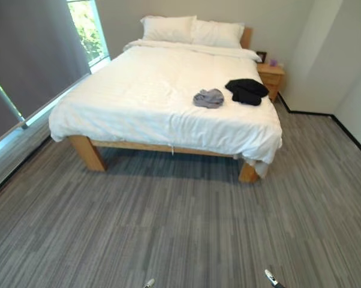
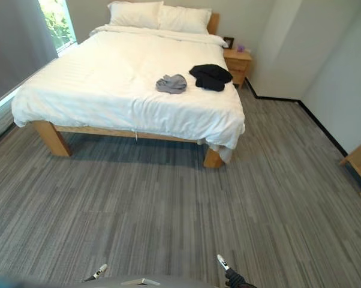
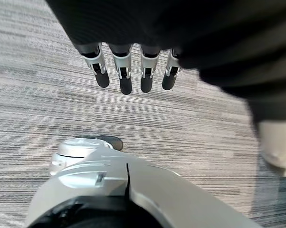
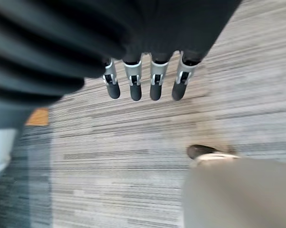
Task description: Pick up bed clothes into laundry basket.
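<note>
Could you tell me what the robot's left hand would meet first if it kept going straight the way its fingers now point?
Most likely the grey carpet floor. The left hand hangs with straight fingers pointing down at it, holding nothing, and nothing lies between them as far as its wrist view shows. The clothes on the bed are well off that line.

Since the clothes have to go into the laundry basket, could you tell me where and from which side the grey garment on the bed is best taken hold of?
Take the grey garment by its bunched-up top, coming down from above at the foot end of the bed. It lies crumpled in a small heap, with raised folds for fingers to close on, and apart from the black garment beside it. Both hands hang open over the floor.
</note>
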You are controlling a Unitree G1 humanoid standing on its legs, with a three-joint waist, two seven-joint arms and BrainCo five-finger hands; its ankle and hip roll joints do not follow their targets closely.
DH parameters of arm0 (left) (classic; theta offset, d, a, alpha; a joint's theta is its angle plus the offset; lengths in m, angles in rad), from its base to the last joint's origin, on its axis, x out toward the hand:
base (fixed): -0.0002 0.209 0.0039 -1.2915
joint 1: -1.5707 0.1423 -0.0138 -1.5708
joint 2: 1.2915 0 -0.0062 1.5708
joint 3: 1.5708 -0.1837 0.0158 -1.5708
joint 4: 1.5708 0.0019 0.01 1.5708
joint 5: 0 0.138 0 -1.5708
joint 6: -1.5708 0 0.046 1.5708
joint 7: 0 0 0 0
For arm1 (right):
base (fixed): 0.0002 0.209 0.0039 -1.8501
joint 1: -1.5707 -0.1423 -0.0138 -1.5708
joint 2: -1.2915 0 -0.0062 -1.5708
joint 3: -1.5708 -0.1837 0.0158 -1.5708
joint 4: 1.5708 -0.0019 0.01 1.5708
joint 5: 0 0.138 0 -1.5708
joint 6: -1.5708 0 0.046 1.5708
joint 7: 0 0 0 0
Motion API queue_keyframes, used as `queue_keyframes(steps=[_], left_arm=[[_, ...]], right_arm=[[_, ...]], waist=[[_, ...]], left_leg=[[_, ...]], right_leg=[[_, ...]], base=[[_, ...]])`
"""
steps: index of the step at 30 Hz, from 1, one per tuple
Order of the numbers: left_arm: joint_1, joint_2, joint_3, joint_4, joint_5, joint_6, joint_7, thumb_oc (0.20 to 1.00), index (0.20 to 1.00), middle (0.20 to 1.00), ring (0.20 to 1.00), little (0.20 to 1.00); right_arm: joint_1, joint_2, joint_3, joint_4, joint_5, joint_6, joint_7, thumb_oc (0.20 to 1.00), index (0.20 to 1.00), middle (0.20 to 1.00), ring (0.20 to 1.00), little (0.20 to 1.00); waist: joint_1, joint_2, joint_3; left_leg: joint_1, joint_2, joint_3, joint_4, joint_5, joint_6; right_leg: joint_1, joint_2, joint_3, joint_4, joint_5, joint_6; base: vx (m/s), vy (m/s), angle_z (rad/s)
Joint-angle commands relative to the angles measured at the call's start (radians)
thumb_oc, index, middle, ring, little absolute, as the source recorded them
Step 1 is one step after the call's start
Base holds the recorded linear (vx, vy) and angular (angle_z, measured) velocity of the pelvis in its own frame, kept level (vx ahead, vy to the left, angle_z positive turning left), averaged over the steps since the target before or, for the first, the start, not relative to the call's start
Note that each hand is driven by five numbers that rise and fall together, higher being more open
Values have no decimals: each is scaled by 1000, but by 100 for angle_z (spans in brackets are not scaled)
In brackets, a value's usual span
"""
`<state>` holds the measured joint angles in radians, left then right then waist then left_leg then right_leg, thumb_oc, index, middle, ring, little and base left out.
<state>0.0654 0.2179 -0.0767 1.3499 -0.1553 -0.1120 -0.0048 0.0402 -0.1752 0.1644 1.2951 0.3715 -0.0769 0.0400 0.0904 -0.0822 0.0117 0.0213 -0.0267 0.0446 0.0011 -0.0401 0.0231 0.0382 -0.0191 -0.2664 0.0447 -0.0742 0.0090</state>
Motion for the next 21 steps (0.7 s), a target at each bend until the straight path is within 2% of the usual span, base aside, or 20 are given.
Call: queue_keyframes(steps=[1,6,7,9,11,14,15,16,17,18,19,20,21], left_arm=[[-66,-31,-17,47,-14,-26,6,1000,1000,1000,1000,1000],[-66,-31,11,56,-50,-24,8,1000,1000,1000,1000,1000],[-71,-27,38,58,-94,-22,14,1000,1000,1000,1000,1000],[-71,-27,38,58,-94,-22,14,1000,1000,1000,1000,1000],[-93,-17,41,11,-143,-33,25,1000,1000,1000,1000,1000],[-93,16,27,-189,-207,-62,58,1000,1000,1000,1000,1000],[-62,38,30,-378,-238,-76,68,1000,1000,1000,1000,1000],[-58,38,30,-382,-238,-74,69,1000,1000,1000,1000,1000],[-6,62,41,-595,-245,-74,76,1000,1000,1000,1000,1000],[-5,62,41,-597,-245,-73,76,1000,1000,1000,1000,1000],[31,73,54,-742,-278,-71,67,1000,1000,1000,1000,1000],[33,72,54,-745,-278,-69,67,1000,1000,1000,1000,1000],[57,77,57,-871,-300,-71,61,1000,1000,1000,1000,1000]], right_arm=[[-29,1,4,72,-14,-7,-2,1000,1000,1000,1000,1000],[-22,-16,-25,110,-20,0,-11,1000,1000,1000,1000,1000],[-26,-26,-55,116,12,0,-17,1000,1000,1000,1000,1000],[-26,-26,-55,116,12,0,-17,1000,1000,1000,1000,1000],[-49,-52,-96,94,77,-7,-22,1000,1000,1000,1000,1000],[-71,-84,-125,-55,157,-36,-40,1000,1000,1000,1000,1000],[-58,-104,-128,-220,153,-50,-59,1000,1000,1000,1000,1000],[-55,-103,-127,-224,152,-48,-61,1000,1000,1000,1000,1000],[-28,-137,-123,-448,111,-49,-72,1000,1000,1000,1000,1000],[-27,-137,-123,-450,111,-48,-72,1000,1000,1000,1000,1000],[0,-169,-128,-591,63,-45,-69,1000,1000,1000,1000,1000],[2,-169,-128,-594,63,-44,-69,1000,1000,1000,1000,1000],[14,-181,-137,-707,51,-42,-69,1000,1000,1000,1000,1000]], waist=[[1,6,17],[2,7,16],[-2,9,12],[-2,10,13],[-14,17,10],[-25,26,14],[-30,29,17],[-30,29,16],[-33,31,22],[-34,31,19],[-36,32,20],[-36,32,19],[-37,33,21]], left_leg=[[31,24,45,-88,71,-59],[37,24,42,-88,67,-59],[41,24,46,-88,65,-60],[41,24,46,-88,65,-60],[47,27,53,-88,62,-61],[49,29,60,-88,64,-62],[45,30,67,-88,67,-64],[46,30,67,-88,67,-64],[49,31,73,-88,67,-64],[45,31,72,-88,69,-64],[41,31,75,-88,71,-63],[41,31,75,-88,70,-63],[39,31,75,-88,70,-61]], right_leg=[[36,-90,-47,-132,159,122],[42,-91,-51,-132,156,122],[45,-89,-49,-132,154,122],[46,-89,-49,-132,154,122],[47,-88,-42,-132,152,122],[43,-87,-30,-132,156,123],[38,-87,-27,-132,159,125],[39,-87,-27,-132,159,125],[37,-86,-24,-132,161,128],[34,-86,-24,-132,162,127],[31,-88,-25,-132,165,129],[31,-88,-25,-132,165,129],[29,-90,-25,-132,166,129]], base=[[0,0,0],[0,0,0],[30,3,-3],[18,5,-3],[8,10,-2],[-14,22,-7],[-24,17,-9],[-25,18,-13],[-13,10,-12],[-17,17,-12],[-6,8,-7],[-2,11,-7],[0,0,0]])
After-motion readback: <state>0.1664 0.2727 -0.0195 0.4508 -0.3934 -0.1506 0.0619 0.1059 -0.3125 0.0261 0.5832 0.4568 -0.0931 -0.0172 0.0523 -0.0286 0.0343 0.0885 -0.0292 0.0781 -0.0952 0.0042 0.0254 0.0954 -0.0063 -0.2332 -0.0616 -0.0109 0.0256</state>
